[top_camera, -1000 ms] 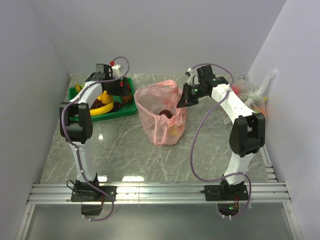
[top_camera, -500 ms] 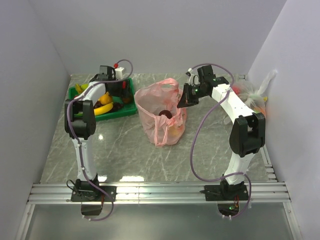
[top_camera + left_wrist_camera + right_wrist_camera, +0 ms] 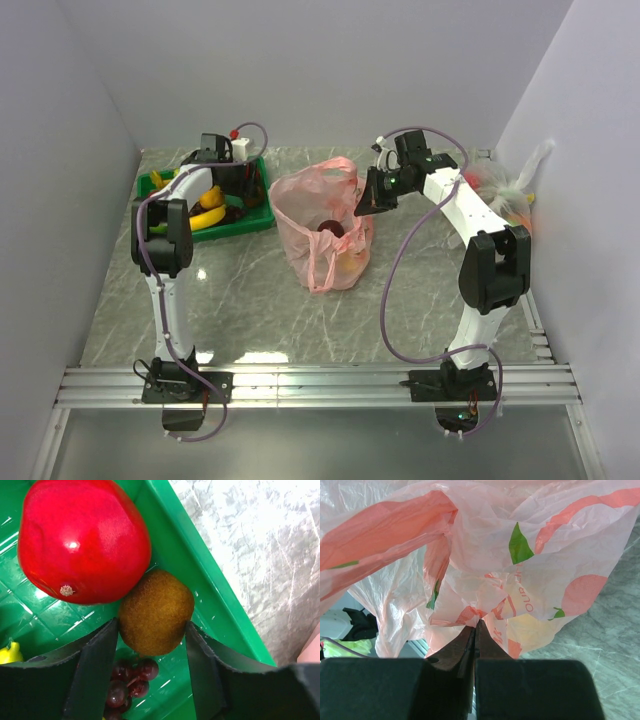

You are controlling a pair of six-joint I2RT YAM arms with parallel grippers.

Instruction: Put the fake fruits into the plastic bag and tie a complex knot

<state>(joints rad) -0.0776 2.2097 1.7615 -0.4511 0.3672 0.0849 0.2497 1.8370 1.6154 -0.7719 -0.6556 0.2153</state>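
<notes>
At the far left of the counter, the left pincer [image 3: 150, 670] straddles a brown kiwi [image 3: 155, 612] in the green tray [image 3: 255, 222], jaws spread; the right pincer [image 3: 474, 632] pinches the pink bag's [image 3: 322, 225] rim mid-counter; some fruit is inside, more remains, no knot yet.

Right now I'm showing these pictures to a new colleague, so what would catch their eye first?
Probably the pink plastic bag standing open mid-table, its rim pinched by the right gripper. Next, the green tray at the far left, where the left gripper straddles a brown kiwi beside a glossy red fruit, with dark grapes just below.
</notes>
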